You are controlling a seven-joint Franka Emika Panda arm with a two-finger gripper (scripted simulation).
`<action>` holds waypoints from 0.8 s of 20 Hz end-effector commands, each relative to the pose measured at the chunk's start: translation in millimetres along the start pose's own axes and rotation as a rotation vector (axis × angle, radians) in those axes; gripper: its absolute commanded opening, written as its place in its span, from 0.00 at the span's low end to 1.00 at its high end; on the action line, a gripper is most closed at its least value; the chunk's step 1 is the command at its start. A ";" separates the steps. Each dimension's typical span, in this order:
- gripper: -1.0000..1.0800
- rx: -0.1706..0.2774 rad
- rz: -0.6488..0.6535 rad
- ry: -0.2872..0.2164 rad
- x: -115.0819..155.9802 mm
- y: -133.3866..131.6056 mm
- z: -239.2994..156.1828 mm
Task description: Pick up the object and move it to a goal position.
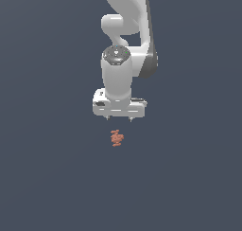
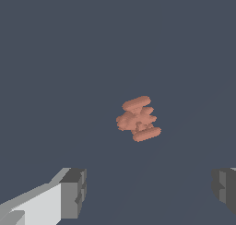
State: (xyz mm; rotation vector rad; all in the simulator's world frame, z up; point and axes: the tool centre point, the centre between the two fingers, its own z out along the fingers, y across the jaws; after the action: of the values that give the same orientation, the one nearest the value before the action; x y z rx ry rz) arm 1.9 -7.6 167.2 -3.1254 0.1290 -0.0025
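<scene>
Gripper (image 1: pixel 119 118) hangs spread wide above the object, nothing picked up yet!

Largest first: the white arm (image 1: pixel 126 40) points straight down, gripper released, and in the wrist view its two dark fingertips (image 2: pixel 73 192) stand far apart with nothing between them. Beneath it, a touch forward of the jaws, lies the tiny orange-red object (image 2: pixel 138 119), apart from both fingers on the plain dark worktop (image 1: pixel 47 168). By my reckoning the descent, the grasp and the carry all remain; no goal marker shows.
</scene>
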 end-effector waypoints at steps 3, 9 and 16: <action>0.96 -0.003 0.002 0.003 0.9 1.5 -1.1; 0.96 -0.029 0.021 0.031 9.2 17.5 -13.2; 0.96 -0.029 0.031 0.032 9.6 17.8 -12.9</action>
State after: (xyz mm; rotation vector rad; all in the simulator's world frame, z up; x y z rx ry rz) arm 10.0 -26.7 180.4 -3.1540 0.1715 -0.0517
